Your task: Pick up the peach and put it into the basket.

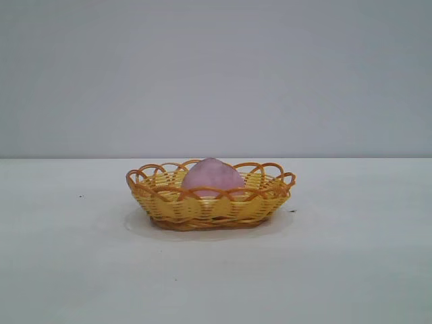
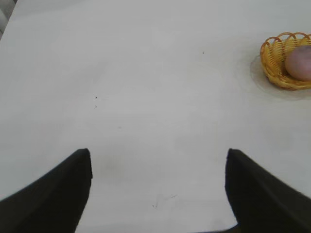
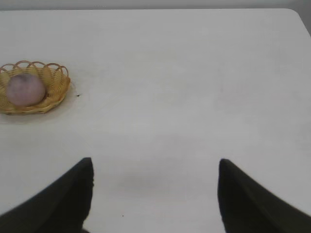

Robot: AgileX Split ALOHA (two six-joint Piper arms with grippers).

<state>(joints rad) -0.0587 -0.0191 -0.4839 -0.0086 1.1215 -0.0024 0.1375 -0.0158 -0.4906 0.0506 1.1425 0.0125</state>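
Peach (image 1: 212,178) seen lying inside the basket (image 1: 202,209) in the middle of the white table (image 1: 67,270), left gripper (image 2: 158,167) held spread and empty over bare tabletop well away from it, right gripper (image 3: 155,174) likewise spread, nothing pinched.

Bare worktop (image 1: 351,270) all round the basket (image 1: 210,210); approach free from every side and from above. Only obstacle: basket with the peach (image 1: 212,178) inside. Nothing between either spread end effector and basket.
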